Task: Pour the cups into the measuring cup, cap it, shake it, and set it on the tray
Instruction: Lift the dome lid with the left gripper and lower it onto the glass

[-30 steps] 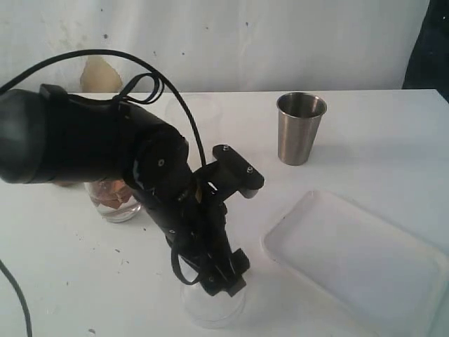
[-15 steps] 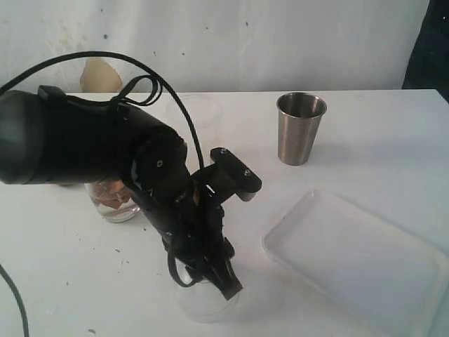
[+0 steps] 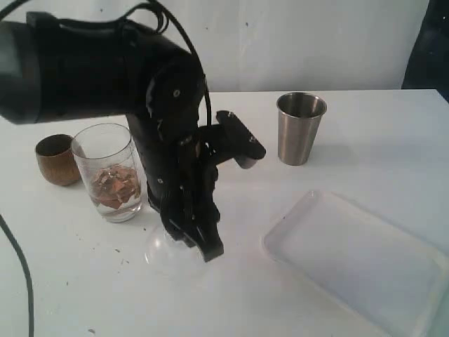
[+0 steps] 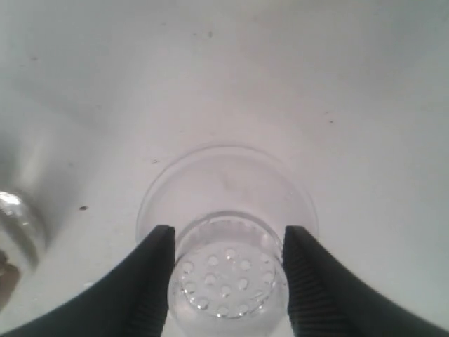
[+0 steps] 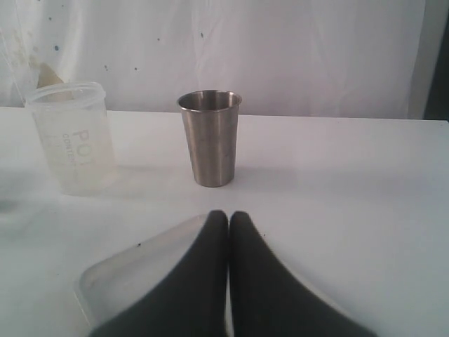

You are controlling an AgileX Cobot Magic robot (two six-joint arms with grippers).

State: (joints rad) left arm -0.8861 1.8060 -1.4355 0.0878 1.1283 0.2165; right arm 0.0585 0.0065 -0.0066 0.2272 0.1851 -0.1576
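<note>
My left gripper (image 3: 194, 239) (image 4: 229, 237) is shut on a clear cap (image 3: 165, 251) (image 4: 228, 281) with a perforated end, holding it low over the table. Just left of it stands a drinking glass (image 3: 109, 172) (image 4: 14, 225) with brown pieces inside. The brown wooden cup (image 3: 57, 159) sits further left. The steel tumbler (image 3: 300, 128) (image 5: 209, 137) stands upright at the back right. The white tray (image 3: 358, 260) (image 5: 140, 274) lies at the front right. My right gripper (image 5: 228, 217) is shut and empty over the tray's edge, facing the tumbler.
A frosted translucent cup (image 5: 72, 137) with printed letters stands left of the tumbler in the right wrist view; the left arm (image 3: 105, 70) hides it in the exterior view. A white wall (image 3: 316, 42) closes the back of the table.
My left gripper closed on the clear cap and carried it up and left toward the drinking glass. The arm rose, uncovering the wooden cup. The right gripper stayed shut.
</note>
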